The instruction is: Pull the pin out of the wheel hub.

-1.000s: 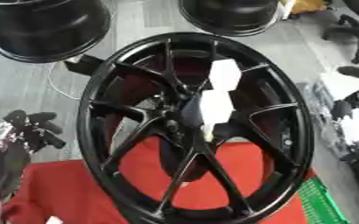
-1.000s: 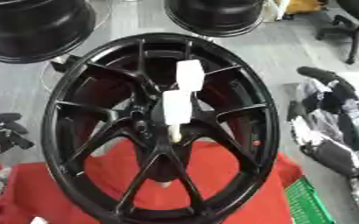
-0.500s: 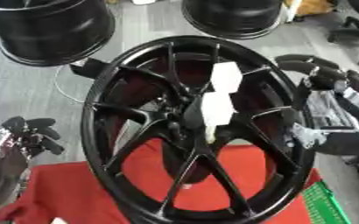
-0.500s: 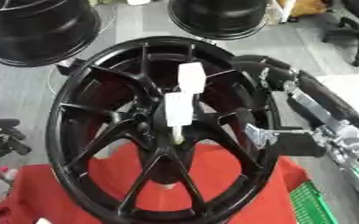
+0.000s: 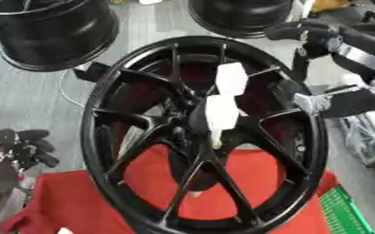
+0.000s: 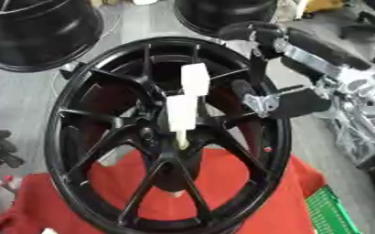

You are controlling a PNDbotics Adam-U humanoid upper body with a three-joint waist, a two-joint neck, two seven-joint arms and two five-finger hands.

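A black spoked wheel hub (image 5: 103,137) stands tilted on a red cloth (image 5: 62,205). A white pin (image 5: 220,112) with a second white block above it sticks out of the hub's centre. My right hand (image 6: 295,103) hangs over the rim's upper right, open. Its fingers (image 6: 247,32) are spread above the rim and its thumb is close to the right of the pin, apart from it. Resting at the lower left edge, away from the wheel, is my left hand (image 5: 23,146), fingers relaxed.
Two more black wheels stand at the back, one at the left (image 5: 46,32) and one at the centre (image 5: 238,13). A green basket (image 5: 347,212) sits at the lower right by the cloth. Grey floor lies to the left.
My right arm has come in from the right edge, and its hand now reaches over the rim's upper right, near the pin. The pin and the left hand have not moved.
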